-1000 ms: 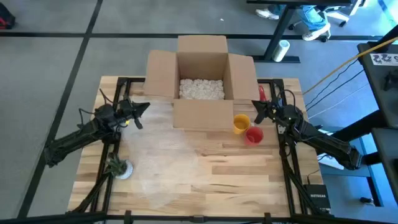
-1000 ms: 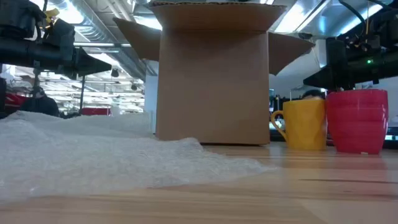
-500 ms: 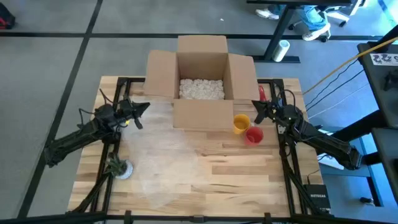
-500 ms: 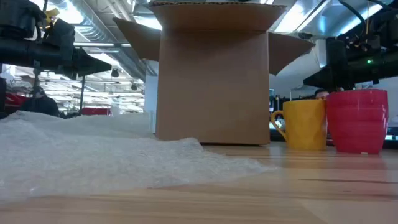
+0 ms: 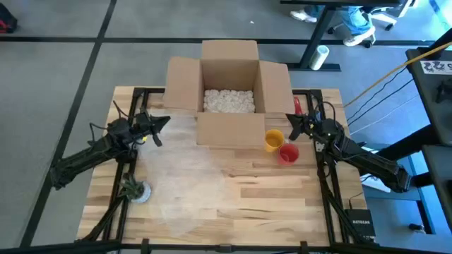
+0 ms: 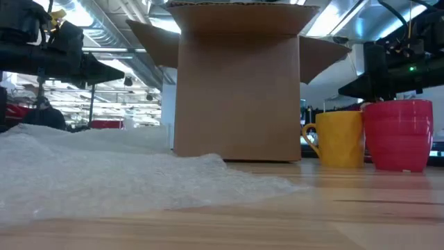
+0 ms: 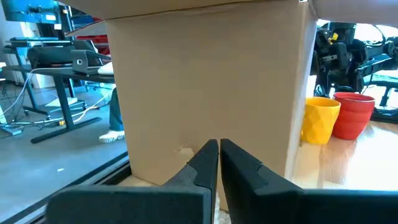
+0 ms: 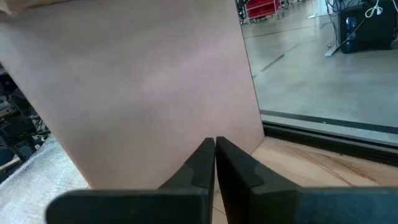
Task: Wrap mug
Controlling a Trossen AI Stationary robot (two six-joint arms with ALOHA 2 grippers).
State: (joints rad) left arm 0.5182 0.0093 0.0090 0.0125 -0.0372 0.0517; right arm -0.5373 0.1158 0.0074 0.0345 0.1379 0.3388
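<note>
We find the left tool (image 5: 164, 121) held above the left side of the table (image 5: 268, 204), its fingers (image 7: 205, 163) pressed together with nothing between them, aimed at the left wall of the cardboard box (image 5: 229, 92). We find the right tool (image 5: 289, 118) at the right side of the table, near the box's right flap, fingers (image 8: 204, 159) likewise pressed together and empty. The box stands open at the far middle of the table, all four flaps spread, with white packing peanuts (image 5: 228, 100) covering its bottom. Just beside the box's front right corner stands a yellow mug (image 5: 273, 140), upright, handle visible in the low view toward the box. A red cup (image 5: 288, 153) stands upright just beside it, nearer the table's front; we cannot tell whether the two touch. Neither tool touches either vessel. A sheet of clear bubble wrap (image 5: 180, 180) lies spread over the left and centre of the table, its far edge reaching the box front. A small green plant in a white pot sits near the left arm's base.
</note>
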